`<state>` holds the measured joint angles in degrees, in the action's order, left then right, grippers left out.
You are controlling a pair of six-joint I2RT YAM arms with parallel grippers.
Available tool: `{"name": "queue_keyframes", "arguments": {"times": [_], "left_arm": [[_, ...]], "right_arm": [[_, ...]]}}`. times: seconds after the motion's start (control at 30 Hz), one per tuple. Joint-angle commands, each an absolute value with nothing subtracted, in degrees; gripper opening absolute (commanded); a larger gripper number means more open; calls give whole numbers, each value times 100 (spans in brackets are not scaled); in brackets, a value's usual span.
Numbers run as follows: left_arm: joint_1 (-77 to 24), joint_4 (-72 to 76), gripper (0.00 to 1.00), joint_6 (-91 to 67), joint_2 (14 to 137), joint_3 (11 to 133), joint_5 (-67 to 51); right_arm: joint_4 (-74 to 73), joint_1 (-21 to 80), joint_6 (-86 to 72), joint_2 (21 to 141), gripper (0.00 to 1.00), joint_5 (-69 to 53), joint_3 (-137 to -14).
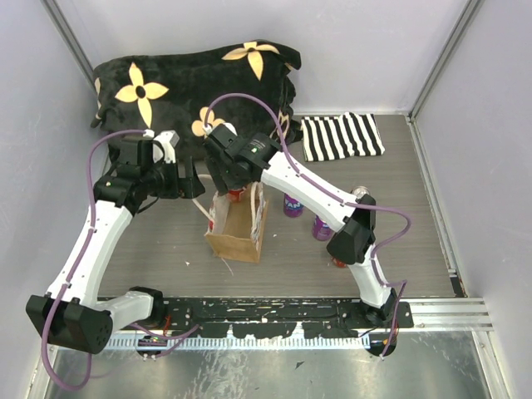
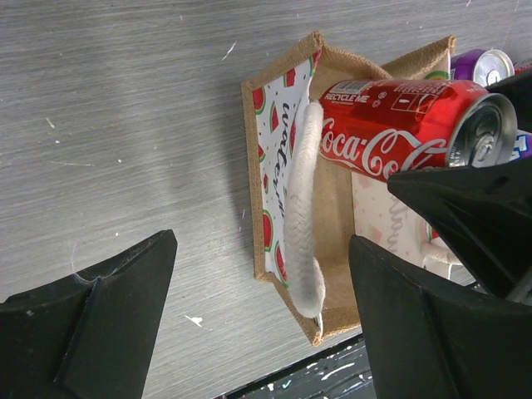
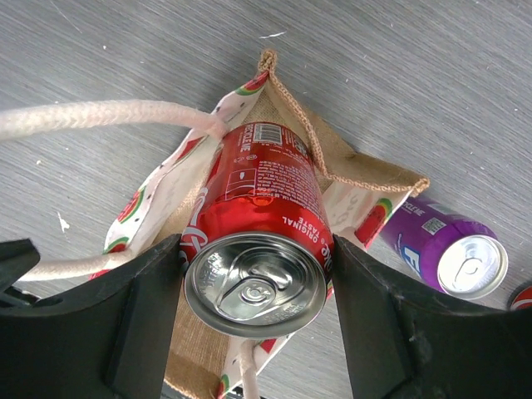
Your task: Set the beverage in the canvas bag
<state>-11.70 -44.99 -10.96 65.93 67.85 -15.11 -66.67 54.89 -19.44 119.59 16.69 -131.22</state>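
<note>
R gripper [image 3: 253, 253]: clamped on can [image 3: 258, 191], held base-down over bag [image 3: 370, 179] mouth, prob. so as to drop straight in. L gripper [image 2: 262, 249]: wide, holding nothing, hovering beside bag (maybe to steady it). Can: red Coca-Cola, top unopened, not yet released. Bag: tan, watermelon-print sides, cream rope handle [image 2: 299, 216], standing on table [image 2: 125, 125], mouth open upward.
</note>
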Motion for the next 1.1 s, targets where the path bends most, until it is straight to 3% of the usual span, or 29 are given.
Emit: {"name": "queue_keyframes", "arguments": {"times": [0.0, 0.83, 0.93, 1.07], "left_arm": [[-1138, -4387, 91, -1105, 6506, 6620, -1606], [-1142, -4248, 91, -1338, 6329, 6333, -1777], [-1143, -4230, 91, -1354, 6320, 6317, -1793], [-1142, -4219, 90, -1360, 6337, 6327, -1824]], "right_arm": [[-6136, 5432, -1838, 11932, 1, 1709, -13116], [-5274, 5067, -1749, 12593, 1, 1463, -12001], [-5231, 5045, -1744, 12641, 15, 1461, -11932], [-5216, 5043, -1749, 12672, 48, 1548, -11926]]}}
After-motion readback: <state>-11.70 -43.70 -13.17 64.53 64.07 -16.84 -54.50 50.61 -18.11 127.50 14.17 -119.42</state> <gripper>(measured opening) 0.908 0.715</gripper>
